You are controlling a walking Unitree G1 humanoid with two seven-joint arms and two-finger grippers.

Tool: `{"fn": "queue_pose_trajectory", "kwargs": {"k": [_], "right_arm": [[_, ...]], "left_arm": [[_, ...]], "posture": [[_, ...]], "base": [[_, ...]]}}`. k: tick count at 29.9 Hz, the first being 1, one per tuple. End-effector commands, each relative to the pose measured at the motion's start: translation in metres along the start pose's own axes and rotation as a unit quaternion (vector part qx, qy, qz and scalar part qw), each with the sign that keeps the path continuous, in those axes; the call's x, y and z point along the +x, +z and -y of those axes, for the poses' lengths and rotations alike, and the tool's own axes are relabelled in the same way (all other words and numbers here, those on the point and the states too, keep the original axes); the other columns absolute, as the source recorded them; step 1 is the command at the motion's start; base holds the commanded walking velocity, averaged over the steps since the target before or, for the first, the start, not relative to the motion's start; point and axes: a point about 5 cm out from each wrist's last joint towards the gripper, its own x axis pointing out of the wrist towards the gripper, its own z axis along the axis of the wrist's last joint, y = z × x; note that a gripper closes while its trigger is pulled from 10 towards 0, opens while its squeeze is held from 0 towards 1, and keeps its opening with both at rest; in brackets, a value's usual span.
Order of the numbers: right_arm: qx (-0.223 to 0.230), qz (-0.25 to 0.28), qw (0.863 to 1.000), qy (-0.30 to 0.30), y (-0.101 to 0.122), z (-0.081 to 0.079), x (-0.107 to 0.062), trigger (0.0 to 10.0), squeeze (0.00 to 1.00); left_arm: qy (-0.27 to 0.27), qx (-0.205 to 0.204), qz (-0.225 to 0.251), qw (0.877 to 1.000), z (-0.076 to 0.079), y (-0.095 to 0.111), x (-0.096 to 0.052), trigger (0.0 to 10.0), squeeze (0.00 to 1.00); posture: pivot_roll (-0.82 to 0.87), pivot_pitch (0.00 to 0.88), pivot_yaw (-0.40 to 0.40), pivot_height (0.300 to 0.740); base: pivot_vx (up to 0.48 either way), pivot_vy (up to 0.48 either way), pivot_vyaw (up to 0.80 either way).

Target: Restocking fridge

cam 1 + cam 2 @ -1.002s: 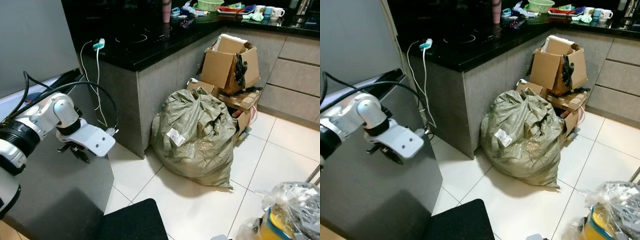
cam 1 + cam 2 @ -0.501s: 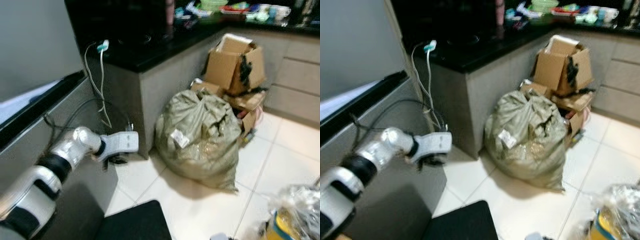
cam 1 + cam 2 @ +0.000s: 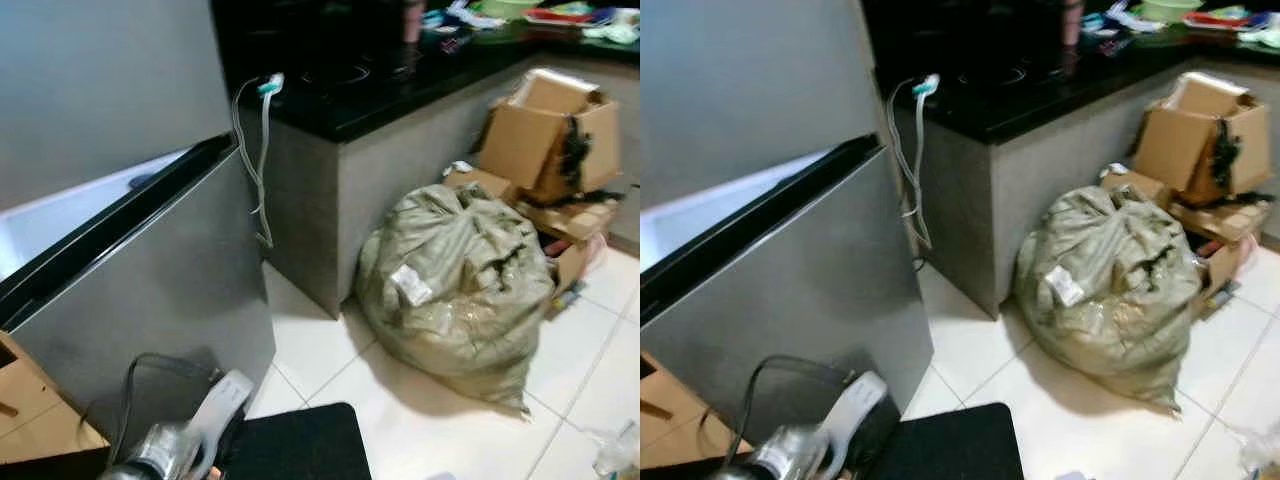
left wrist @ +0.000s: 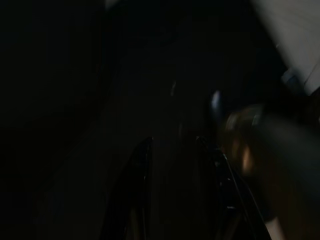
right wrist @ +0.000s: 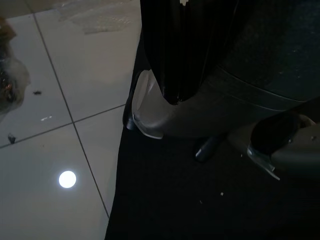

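While the white label on the green sack is too blurred to read, the left gripper shows two black fingers slightly parted, holding nothing, in dark shade. Its arm hangs at lower left, before the grey fridge door. The right gripper's state cannot be told. Cardboard boxes sit upper right.

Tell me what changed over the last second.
The left arm dropped from in front of the grey fridge door to low beside the black mat. The camera swung left. The green sack, cardboard boxes and hanging cable stayed put.
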Motion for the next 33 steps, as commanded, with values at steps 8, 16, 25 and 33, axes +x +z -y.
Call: {"fn": "queue_pose_trajectory", "kwargs": {"k": [8,16,25,33], "right_arm": [[-0.001,-0.024,1.0,0.015,-0.01,-0.006,0.0,10.0,0.0],[-0.001,-0.024,1.0,0.019,-0.01,-0.008,0.001,10.0,0.0],[-0.002,-0.027,0.999,0.02,-0.011,-0.008,0.0,10.0,0.0],[-0.004,-0.028,0.999,0.019,-0.012,-0.007,0.0,10.0,0.0]], "left_arm": [[0.04,-0.066,-0.084,0.993,0.003,-0.066,-0.006,10.0,0.0],[0.043,-0.098,-0.107,0.988,0.017,-0.092,-0.007,10.0,0.0],[0.042,-0.122,-0.099,0.987,0.029,-0.091,-0.002,10.0,0.0],[0.056,-0.129,-0.076,0.987,0.029,-0.085,-0.001,10.0,0.0]], "posture": [[-0.06,0.028,0.038,0.74],[-0.06,0.028,0.039,0.74],[-0.06,0.018,0.031,0.74],[-0.06,0.017,0.027,0.74]], "base": [[0.0,0.0,0.79],[0.0,0.0,0.79],[0.0,0.0,0.79],[0.0,0.0,0.79]]}}
